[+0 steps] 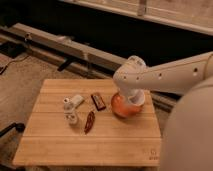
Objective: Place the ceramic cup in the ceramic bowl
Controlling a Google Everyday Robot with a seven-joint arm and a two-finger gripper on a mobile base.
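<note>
The orange-red ceramic bowl (119, 106) sits on the right half of the wooden table (90, 145). My white arm reaches in from the right and bends down over the bowl. The gripper (133, 102) hangs at the bowl's right inner side, partly hidden by the wrist. A pale shape at the gripper, over the bowl's right rim, looks like the ceramic cup (136, 103). I cannot tell whether it rests in the bowl or hangs above it.
Small white shaker bottles lie and stand at the table's left middle (76, 101) (71, 118). A dark brown bar (98, 101) lies left of the bowl, and a red chili pepper (90, 121) lies in front of it. A long grey rail (65, 45) runs behind the table.
</note>
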